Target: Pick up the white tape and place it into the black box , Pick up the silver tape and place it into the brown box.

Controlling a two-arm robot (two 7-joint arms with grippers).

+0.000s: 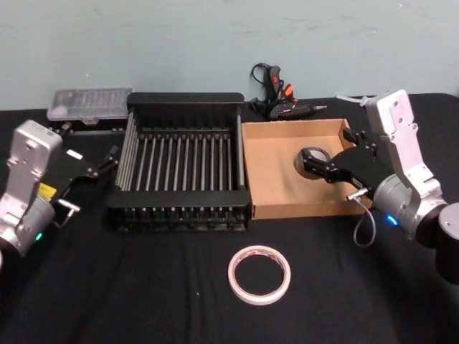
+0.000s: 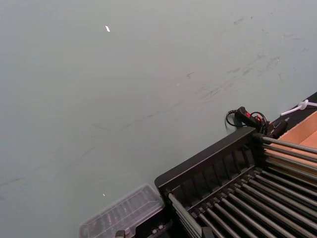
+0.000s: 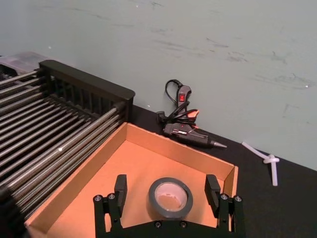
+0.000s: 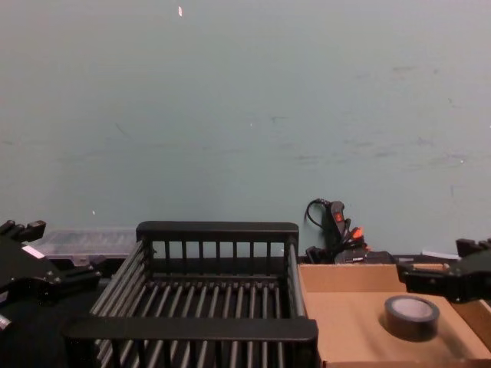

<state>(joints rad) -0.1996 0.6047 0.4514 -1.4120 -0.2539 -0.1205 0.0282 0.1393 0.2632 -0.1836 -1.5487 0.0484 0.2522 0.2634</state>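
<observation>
With the silver tape (image 3: pixel 170 198) lying on the brown box (image 1: pixel 276 168) floor below the right gripper's (image 3: pixel 169 191) spread jaws, its placing looks done, and next the white tape (image 1: pixel 259 274) on the table needs carrying to the black box (image 1: pixel 183 161)

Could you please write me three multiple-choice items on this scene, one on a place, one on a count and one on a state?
1. Where is the silver tape?
A. in the brown box
B. in the black box
C. on the cloth

2. How many tape rolls are in view?
A. one
B. two
C. four

3. How does the right gripper stand?
A. shut on the roll
B. open above the roll
C. parked off the table

Answers: 1 A, the roll lies on the tray's floor; 2 B, it and the white tape; 3 B, gaps show beside both fingers.
</observation>
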